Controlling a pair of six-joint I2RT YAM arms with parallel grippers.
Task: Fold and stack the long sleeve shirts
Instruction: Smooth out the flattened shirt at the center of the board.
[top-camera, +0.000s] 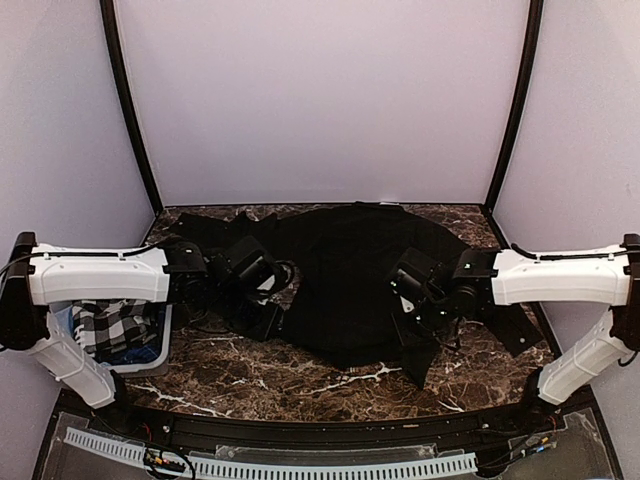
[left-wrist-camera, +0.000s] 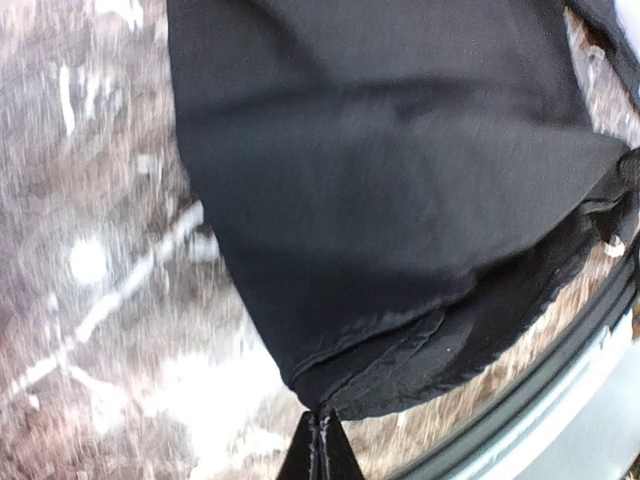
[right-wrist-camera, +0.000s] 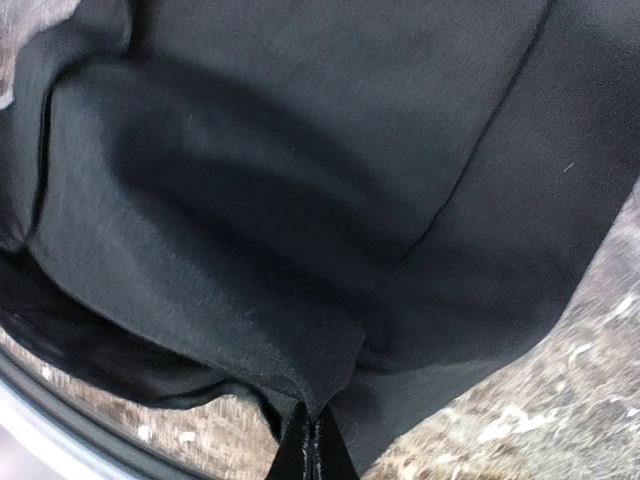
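Black long sleeve shirt (top-camera: 350, 270) lies crumpled across the middle and back of the brown marble table (top-camera: 300, 385). Its far edge is near the back wall and one dark flap trails toward the right front. Left to right: white basket (top-camera: 150, 362) at the table's left edge under the left arm, with checked black-and-white cloth (top-camera: 112, 325) inside. Just right of it, left gripper (left-wrist-camera: 320, 440) is on the shirt's left side, fingers clenched on the hem, and a doubled seam runs out from the tips. In the left wrist view there is open marble left of the hem, and the dark table rim (top-camera: 300, 418) is just beside the hem on the right. A front strip of marble between the arms is open, white veins showing. Right gripper (right-wrist-camera: 312, 440) is on the shirt's right side, fingers pinched on a black fold that bulges up from the tips. In the right wrist view the rim is at lower left, marble at lower right. Both arms reach inward with the shirt between them. White slatted strip (top-camera: 300, 465) runs along the near edge, below the rim.
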